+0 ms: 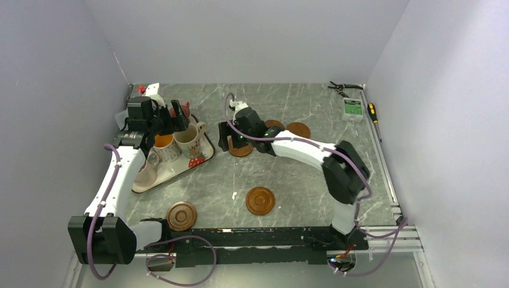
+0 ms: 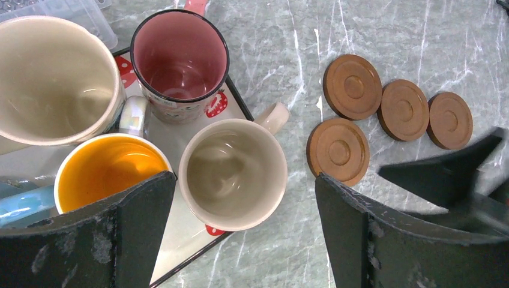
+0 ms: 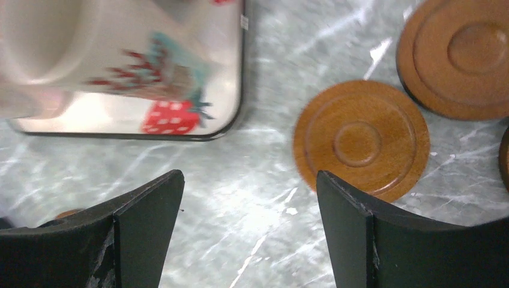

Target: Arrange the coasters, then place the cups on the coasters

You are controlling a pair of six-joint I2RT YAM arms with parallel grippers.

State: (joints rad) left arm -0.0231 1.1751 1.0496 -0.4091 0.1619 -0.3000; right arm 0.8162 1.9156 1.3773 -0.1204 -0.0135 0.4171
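Perhaps a blue cup (image 2: pixel 18 204), mostly unseen.

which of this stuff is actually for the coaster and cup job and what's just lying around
For the job: wooden coasters, mugs.
Just lying about: strawberry tray under the mugs, pliers, screwdriver, green-labelled box.

Left arm (image 1: pixel 114 180) and right arm (image 1: pixel 300 149) reach forward, fingers (image 2: pixel 90 240) spread wide.
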